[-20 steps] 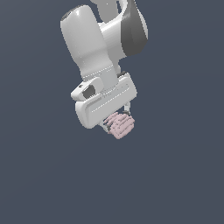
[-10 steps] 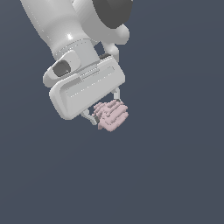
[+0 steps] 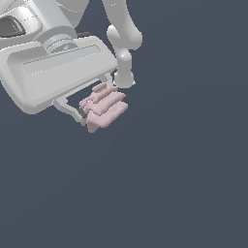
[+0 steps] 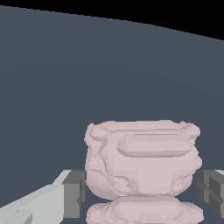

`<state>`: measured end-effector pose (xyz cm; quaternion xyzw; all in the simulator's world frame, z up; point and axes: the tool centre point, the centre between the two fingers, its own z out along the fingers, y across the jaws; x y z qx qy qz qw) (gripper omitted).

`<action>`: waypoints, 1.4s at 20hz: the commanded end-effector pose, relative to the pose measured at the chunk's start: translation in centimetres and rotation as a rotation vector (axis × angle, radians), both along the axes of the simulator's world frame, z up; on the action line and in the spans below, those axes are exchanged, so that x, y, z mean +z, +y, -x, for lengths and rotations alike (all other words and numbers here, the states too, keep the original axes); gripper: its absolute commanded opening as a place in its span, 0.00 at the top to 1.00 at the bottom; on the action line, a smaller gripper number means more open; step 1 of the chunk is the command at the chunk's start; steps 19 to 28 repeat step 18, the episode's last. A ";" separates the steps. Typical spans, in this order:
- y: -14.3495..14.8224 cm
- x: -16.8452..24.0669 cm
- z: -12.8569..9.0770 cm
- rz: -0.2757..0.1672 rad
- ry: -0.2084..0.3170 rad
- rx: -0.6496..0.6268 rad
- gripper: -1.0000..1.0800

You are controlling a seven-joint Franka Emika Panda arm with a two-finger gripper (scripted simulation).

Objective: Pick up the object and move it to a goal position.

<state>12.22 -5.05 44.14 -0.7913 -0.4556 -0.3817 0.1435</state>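
Note:
The object (image 3: 104,107) is a small pale pink, lumpy block with ridged, stepped faces. My white gripper (image 3: 94,104) is shut on it, one finger on each side, and holds it up over the dark grey floor. In the wrist view the object (image 4: 142,159) fills the middle, with a grey finger pad (image 4: 73,193) touching one side and the other pad (image 4: 213,190) touching the opposite side. The gripper's wide white body (image 3: 53,68) sits above the object at the exterior view's left.
The arm's white links (image 3: 123,43) rise behind the gripper toward the top of the exterior view. A plain dark grey floor (image 3: 184,174) lies all around. A black band beyond the floor's far edge (image 4: 175,17) shows in the wrist view.
The gripper, still holding the object, has moved toward the exterior view's left and upward and closer to the camera, so it looks larger. The grip has not changed.

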 end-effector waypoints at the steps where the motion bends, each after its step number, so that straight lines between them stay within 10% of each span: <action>1: -0.8 1.5 -0.2 -0.016 -0.028 0.032 1.00; 28: -3.2 5.4 -0.8 -0.059 -0.096 0.112 1.00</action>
